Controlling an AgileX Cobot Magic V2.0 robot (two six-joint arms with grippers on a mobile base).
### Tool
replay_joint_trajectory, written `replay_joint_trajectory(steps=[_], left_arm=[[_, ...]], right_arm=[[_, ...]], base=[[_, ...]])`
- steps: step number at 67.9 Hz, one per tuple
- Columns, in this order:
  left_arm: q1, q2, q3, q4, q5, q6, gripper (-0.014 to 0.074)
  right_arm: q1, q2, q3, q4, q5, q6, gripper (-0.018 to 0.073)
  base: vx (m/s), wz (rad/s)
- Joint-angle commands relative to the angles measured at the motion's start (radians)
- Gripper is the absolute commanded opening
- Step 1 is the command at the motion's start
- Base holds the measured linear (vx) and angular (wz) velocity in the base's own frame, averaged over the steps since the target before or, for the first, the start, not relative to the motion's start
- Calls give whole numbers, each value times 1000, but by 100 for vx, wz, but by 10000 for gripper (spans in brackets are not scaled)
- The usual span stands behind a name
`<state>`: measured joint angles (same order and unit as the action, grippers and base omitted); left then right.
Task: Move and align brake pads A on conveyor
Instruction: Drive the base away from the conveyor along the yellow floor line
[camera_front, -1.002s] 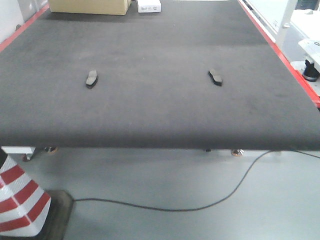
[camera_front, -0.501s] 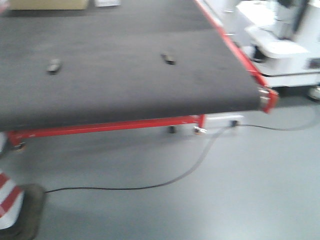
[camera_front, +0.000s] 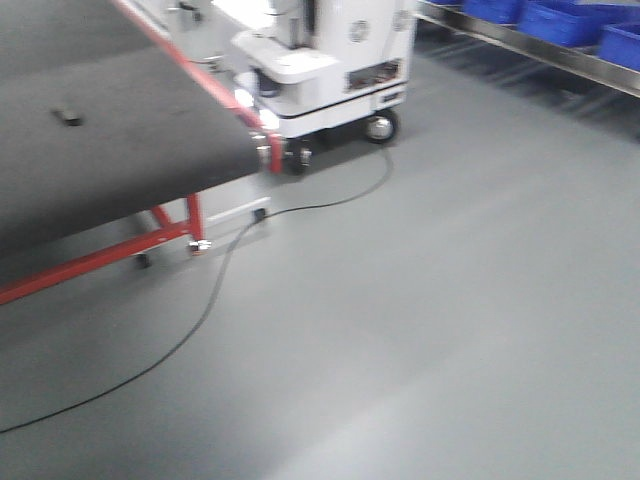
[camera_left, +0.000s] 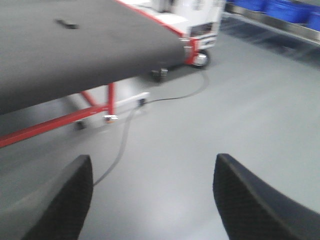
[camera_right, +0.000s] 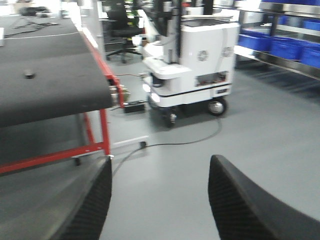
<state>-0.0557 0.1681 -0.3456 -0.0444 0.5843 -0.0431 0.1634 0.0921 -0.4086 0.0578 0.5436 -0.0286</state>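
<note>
Gaping empty, the left gripper (camera_left: 152, 167) and right gripper (camera_right: 160, 165) face grey floor (camera_left: 225, 110). With the small flat dark-grey brake pad (camera_left: 66, 23) on the matte charcoal conveyor (camera_left: 75, 60) far up-left, any reach risks missing.

Motion blur softens all three views. The front view shows only the near right corner of the conveyor (camera_front: 110, 130); the rest runs off the left and top edges. One of the brake pads A (camera_front: 68, 117) is a small dark smudge near the picture's left edge, too blurred to make out its groove or tabs. It is as vague in the left wrist view (camera_left: 66, 23) and the right wrist view (camera_right: 29, 74).

The left end effector (camera_left: 153, 165) and right end effector (camera_right: 161, 170) show only two spread fingers each, cut off by the bottom edge. The white cart (camera_front: 330, 60) and blue bins (camera_front: 570, 20) are clipped by the top edge.
</note>
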Motion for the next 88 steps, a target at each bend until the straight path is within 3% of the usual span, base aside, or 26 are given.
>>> replay_joint_trajectory(steps=[1, 88], left_arm=[[-3, 13, -26, -3, -66, 2, 503], [-3, 13, -26, -3, -66, 2, 503]], right_arm=[[-1, 14, -27, -4, -79, 0, 419], [-1, 14, -27, -4, -79, 0, 419]], base=[[-17, -75], [-7, -74]])
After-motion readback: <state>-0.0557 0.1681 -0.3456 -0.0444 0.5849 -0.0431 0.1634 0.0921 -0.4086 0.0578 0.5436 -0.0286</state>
